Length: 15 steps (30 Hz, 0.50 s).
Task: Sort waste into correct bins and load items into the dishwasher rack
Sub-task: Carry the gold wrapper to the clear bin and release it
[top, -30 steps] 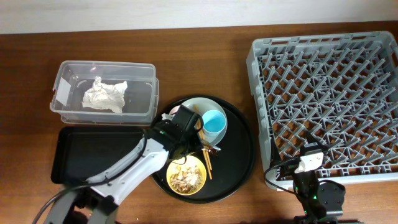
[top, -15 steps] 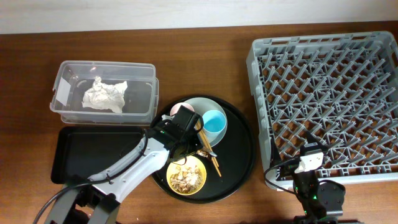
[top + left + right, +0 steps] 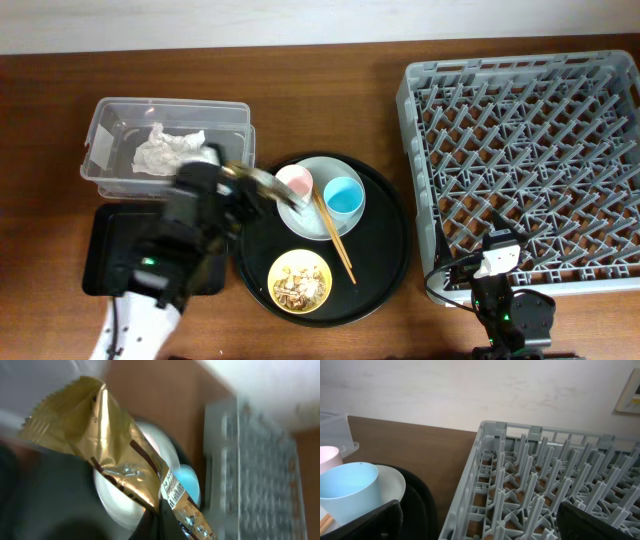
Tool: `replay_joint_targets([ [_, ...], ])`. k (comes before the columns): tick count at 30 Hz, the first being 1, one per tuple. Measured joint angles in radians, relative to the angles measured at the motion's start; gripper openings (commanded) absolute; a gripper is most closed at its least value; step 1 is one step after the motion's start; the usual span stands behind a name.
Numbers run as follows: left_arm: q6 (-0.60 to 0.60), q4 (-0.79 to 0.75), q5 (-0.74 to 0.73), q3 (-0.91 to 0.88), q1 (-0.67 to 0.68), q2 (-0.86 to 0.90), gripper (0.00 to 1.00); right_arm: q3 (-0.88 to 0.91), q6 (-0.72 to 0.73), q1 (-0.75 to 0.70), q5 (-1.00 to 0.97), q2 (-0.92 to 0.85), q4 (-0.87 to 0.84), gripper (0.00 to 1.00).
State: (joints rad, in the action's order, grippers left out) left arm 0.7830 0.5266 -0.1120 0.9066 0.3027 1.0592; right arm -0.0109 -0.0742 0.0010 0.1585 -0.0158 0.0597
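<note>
In the left wrist view we see our left gripper (image 3: 165,520) with its jaws pinching the bottom end of the brown-and-gold wrapper (image 3: 107,445), which slants up toward the upper left of that frame. From overhead the wrapper (image 3: 258,180) shows as a blurred sliver in the middle left, between the clear tub (image 3: 170,142) and the plate (image 3: 320,196). The crumpled napkin (image 3: 168,151) lies inside the tub in the upper left. Below the tub sits the flat black tray (image 3: 110,250), partly covered by our left arm.

The round black tray (image 3: 385,250) in the centre carries the plate, and on the plate stand the pink cup (image 3: 295,182) and the blue cup (image 3: 343,194) side by side. The chopsticks (image 3: 333,232) run from the plate down toward the lower right. The yellow bowl (image 3: 299,279) sits at the bottom of the round tray with food scraps (image 3: 296,285) in it.

The grey rack (image 3: 525,160) fills the right of the surface (image 3: 330,100). Our right gripper (image 3: 480,520) sits at the lower right, beside the rack's front edge, its jaws spread with nothing between them.
</note>
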Motion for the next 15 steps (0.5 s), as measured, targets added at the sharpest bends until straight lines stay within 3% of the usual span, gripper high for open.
replay_joint_targets([
  [1,-0.050,-0.045,0.036,0.000,-0.118,0.003,0.01,0.000,0.000,0.000,0.000,0.000,0.000,0.99],
  [3,-0.101,-0.117,0.050,-0.001,-0.197,0.032,0.02,0.000,0.000,0.000,0.000,0.000,0.000,0.99],
  [7,-0.180,-0.423,0.087,0.004,-0.334,0.291,0.09,0.000,0.000,0.000,0.000,0.000,0.000,0.99],
  [8,-0.193,-0.467,0.087,-0.002,-0.340,0.346,0.16,0.000,0.000,0.000,0.000,0.000,0.000,0.99],
  [10,-0.215,-0.592,0.088,0.000,-0.351,0.465,0.67,0.000,0.000,0.000,0.000,0.001,0.000,0.99],
  [11,-0.232,-0.626,0.090,0.000,-0.357,0.520,0.73,0.000,0.001,0.000,0.000,0.001,0.000,0.99],
  [13,-0.256,-0.640,0.091,0.000,-0.359,0.556,0.75,0.000,0.000,0.000,0.000,0.001,0.000,0.99],
  [15,-0.303,-0.636,0.090,0.013,-0.358,0.557,0.64,0.000,0.000,0.000,0.000,0.001,0.000,0.98],
])
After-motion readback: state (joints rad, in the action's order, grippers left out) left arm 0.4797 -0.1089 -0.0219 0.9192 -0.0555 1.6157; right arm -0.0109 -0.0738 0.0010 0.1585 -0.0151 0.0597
